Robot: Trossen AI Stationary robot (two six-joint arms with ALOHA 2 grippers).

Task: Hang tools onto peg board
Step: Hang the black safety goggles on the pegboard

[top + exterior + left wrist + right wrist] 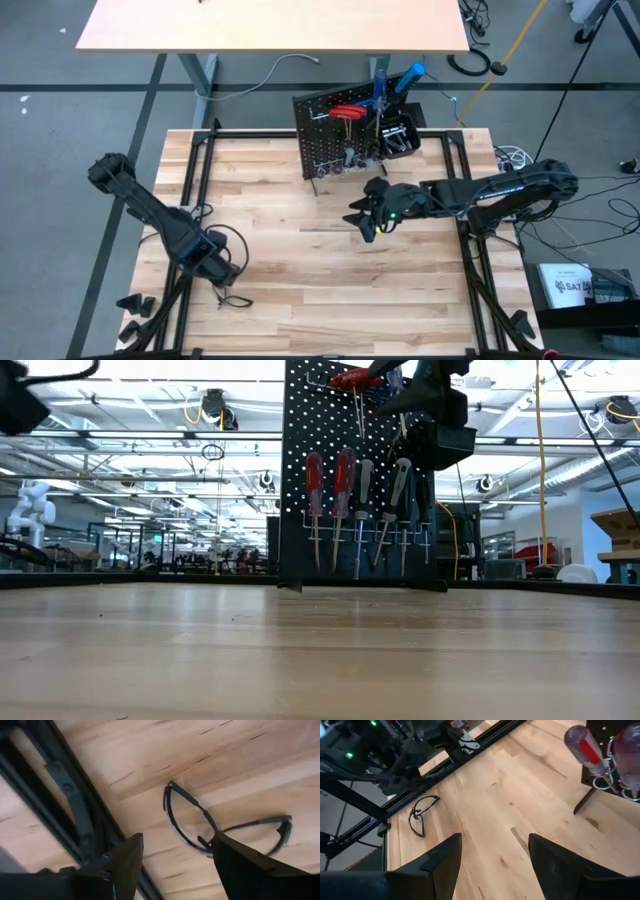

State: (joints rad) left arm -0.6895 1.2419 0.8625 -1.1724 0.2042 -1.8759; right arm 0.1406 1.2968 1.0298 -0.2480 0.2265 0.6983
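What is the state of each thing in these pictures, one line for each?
Black perforated metal peg board: upright on the wooden table.
Red-handled and grey-handled screwdrivers: hanging in a row on the board.
Small black bin: mounted on the board.
Black-framed safety glasses: lying flat on the table.
Left gripper: open, empty, above the glasses.
Right gripper: open, empty.

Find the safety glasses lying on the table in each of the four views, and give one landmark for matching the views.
High view: safety glasses lie near the table's front left, beside the left arm.
Low view: not in it.
Left wrist view: safety glasses lie on the wood, beyond the open left pincer.
Right wrist view: safety glasses lie far off, by the black frame rail.
Shared landmark: the black frame rail beside the glasses.
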